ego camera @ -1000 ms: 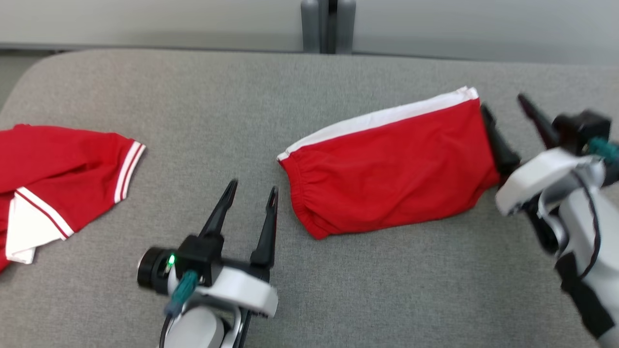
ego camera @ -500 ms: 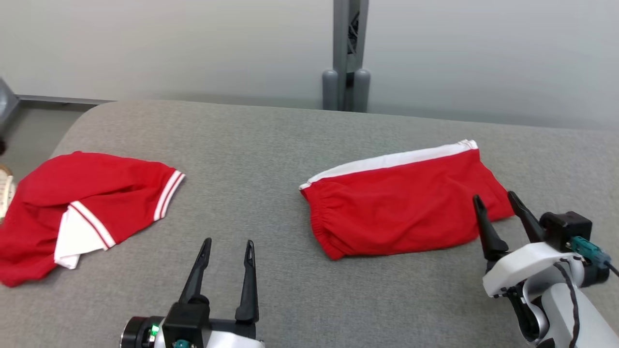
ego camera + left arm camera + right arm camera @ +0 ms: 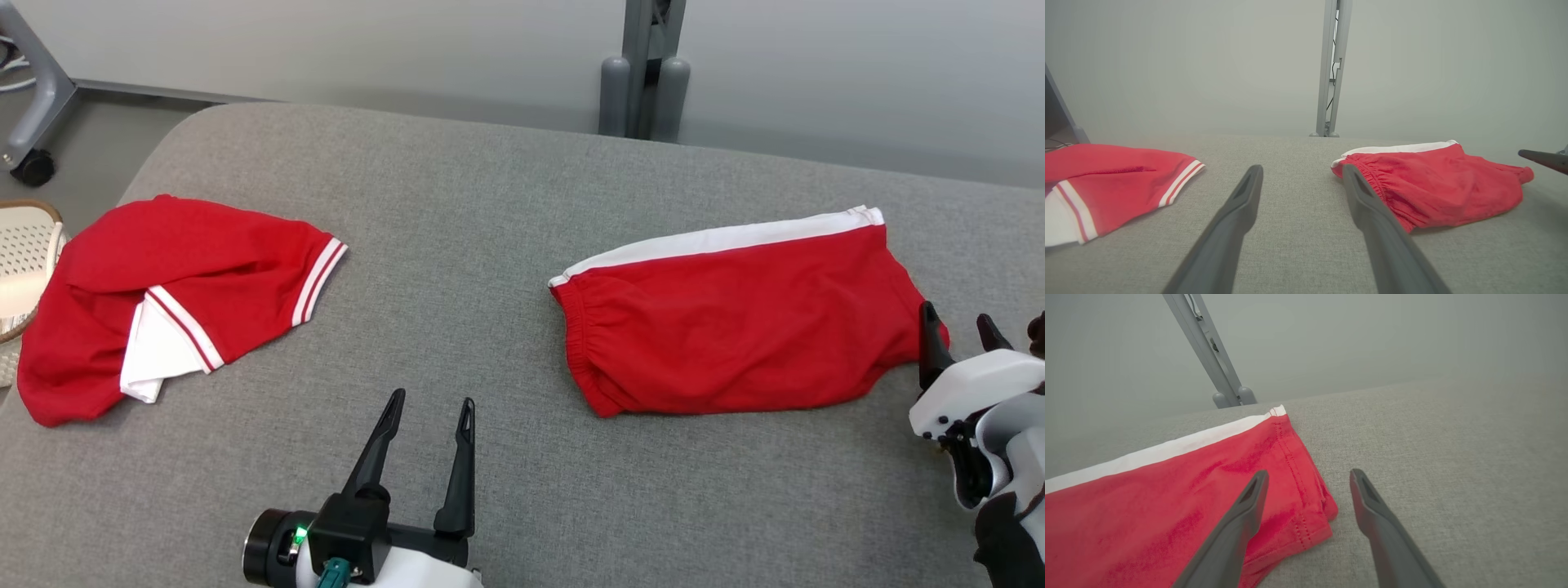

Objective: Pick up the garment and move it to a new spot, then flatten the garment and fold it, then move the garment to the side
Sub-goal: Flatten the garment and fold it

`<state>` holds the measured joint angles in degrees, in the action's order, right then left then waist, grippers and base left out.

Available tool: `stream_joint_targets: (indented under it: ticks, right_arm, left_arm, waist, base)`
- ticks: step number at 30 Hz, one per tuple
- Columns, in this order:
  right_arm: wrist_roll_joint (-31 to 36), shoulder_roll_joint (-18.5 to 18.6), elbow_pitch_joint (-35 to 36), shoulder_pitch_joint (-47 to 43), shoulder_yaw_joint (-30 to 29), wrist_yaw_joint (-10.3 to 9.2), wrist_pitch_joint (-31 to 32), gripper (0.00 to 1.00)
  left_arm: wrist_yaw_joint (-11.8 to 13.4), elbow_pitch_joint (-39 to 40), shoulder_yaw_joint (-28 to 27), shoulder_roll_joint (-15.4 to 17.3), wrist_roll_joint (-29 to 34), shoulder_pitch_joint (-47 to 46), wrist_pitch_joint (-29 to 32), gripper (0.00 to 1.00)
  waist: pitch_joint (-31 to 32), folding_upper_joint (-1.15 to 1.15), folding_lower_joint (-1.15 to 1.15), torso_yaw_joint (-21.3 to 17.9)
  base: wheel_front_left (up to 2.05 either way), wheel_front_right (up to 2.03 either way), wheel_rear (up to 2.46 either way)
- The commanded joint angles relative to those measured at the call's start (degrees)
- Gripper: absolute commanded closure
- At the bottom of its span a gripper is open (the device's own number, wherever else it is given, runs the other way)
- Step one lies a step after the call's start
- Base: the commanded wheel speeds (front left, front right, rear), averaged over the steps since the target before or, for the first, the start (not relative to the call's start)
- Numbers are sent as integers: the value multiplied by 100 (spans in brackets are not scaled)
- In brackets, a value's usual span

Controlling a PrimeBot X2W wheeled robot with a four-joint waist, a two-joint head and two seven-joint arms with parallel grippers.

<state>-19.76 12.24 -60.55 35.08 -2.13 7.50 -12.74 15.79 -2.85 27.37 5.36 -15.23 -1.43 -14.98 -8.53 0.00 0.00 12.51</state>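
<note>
One folded red garment with a white band lay on the grey table, its right corner just beside the spread, empty right jaws; the left jaws, likewise spread and empty, stood apart, a crumpled red shirt farther left

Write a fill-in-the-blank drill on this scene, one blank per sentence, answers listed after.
1. The red shorts have a ____ stripe along their far edge.
2. The right gripper sits at the shorts' hem corner with its jaws ____.
3. The red shirt lies to the ____ of the left gripper.
4. Both garments rest on the table, whose cover is ____.

Missing words: white; open; left; gray.
</note>
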Motion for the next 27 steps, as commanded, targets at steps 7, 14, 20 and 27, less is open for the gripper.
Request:
stream_joint_targets:
  ticks: [7, 14, 20, 27]
  right_arm:
    - [-9, 72, -842, 574, -135, -2, 101, 0]
    - [19, 57, -1074, 818, -128, -2, -2, 0]
    - [-81, 51, -1208, 864, -132, -2, 98, 100]
    - [-329, -38, -1053, 708, 66, -2, -76, 100]
  left_arm:
    - [-173, -173, 24, -59, 35, -261, -23, 0]
    - [-259, -296, 64, -112, 73, -431, -22, 0]
    - [-321, -408, 66, -77, 115, -510, -23, 0]
    - [-293, -418, 45, -78, 150, -441, -23, 0]
  waist:
    - [-359, 0, 0, 117]
    - [-482, 0, 0, 96]
    - [-502, 0, 0, 106]
    - [-358, 0, 0, -1]
  base:
    - [0, 0, 0]
    - [0, 0, 0]
    - [0, 0, 0]
    - [0, 0, 0]
